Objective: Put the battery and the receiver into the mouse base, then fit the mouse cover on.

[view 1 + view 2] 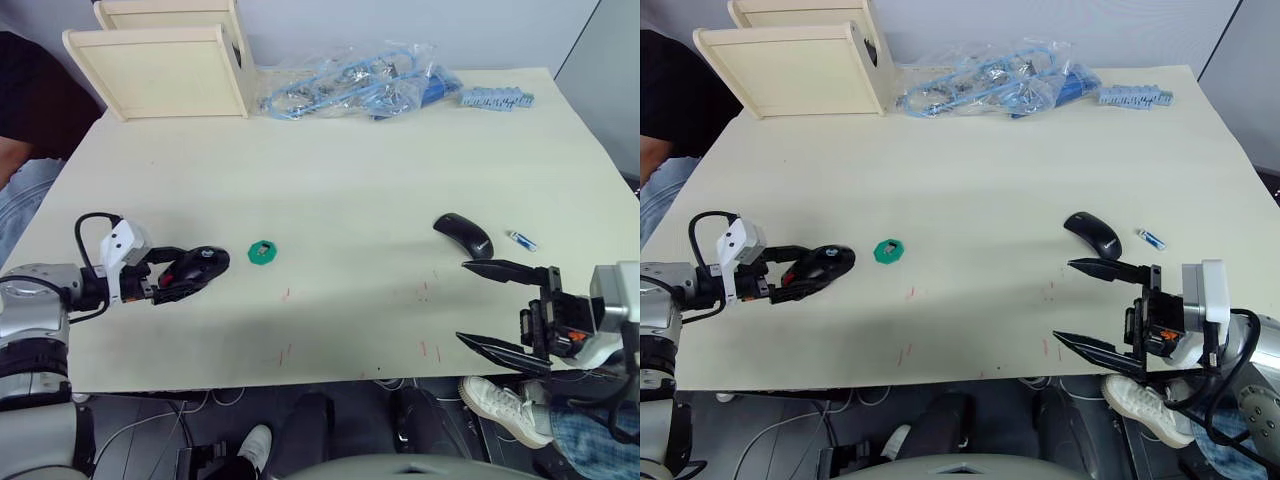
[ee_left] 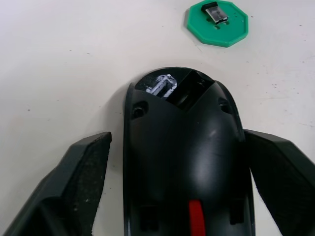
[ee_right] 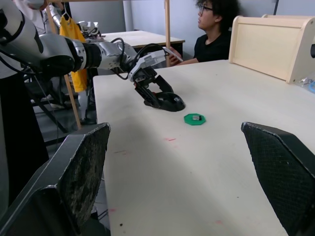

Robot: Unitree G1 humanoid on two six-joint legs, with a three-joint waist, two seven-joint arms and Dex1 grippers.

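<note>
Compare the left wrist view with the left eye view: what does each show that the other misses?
Left wrist view alone: the mouse base's open inner compartment, and a small dark part lying on the green disc.

Left eye view alone: the mouse cover and the battery lying apart near the right hand, which is open; a wooden box and bagged blue parts at the far edge.

Both: the left hand around the base, the disc just beyond it.

A pale wooden box sits upper left; a clear bag of blue parts point(image 1: 355, 85) lies top centre.
</note>
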